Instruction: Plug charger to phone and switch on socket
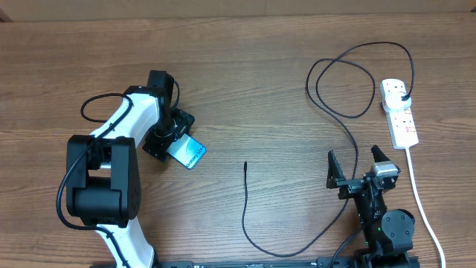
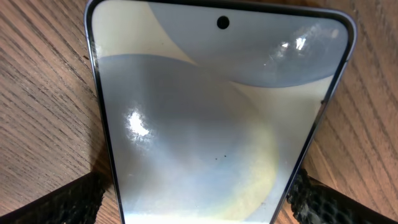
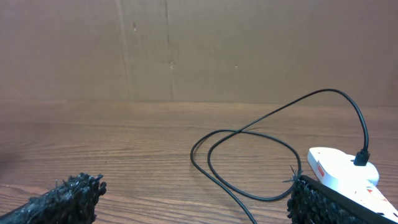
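The phone (image 1: 187,154) lies on the wooden table left of centre, its blue screen facing up. My left gripper (image 1: 172,140) is over it, with a finger against each long edge. In the left wrist view the phone (image 2: 211,106) fills the space between the jaws of my left gripper (image 2: 199,202). The charger cable's connector tip (image 1: 245,164) lies free at mid-table. The cable (image 1: 342,112) loops round to a white plug (image 1: 402,94) seated in the white socket strip (image 1: 399,113). My right gripper (image 1: 357,168) is open and empty near the front edge. The right wrist view shows the right gripper (image 3: 196,199), the cable loop (image 3: 249,146) and the strip (image 3: 339,167).
The strip's white cord (image 1: 425,212) runs down the right side past my right arm. The cable's slack (image 1: 279,253) lies near the back right of the table. A cardboard wall (image 3: 186,50) stands behind the table.
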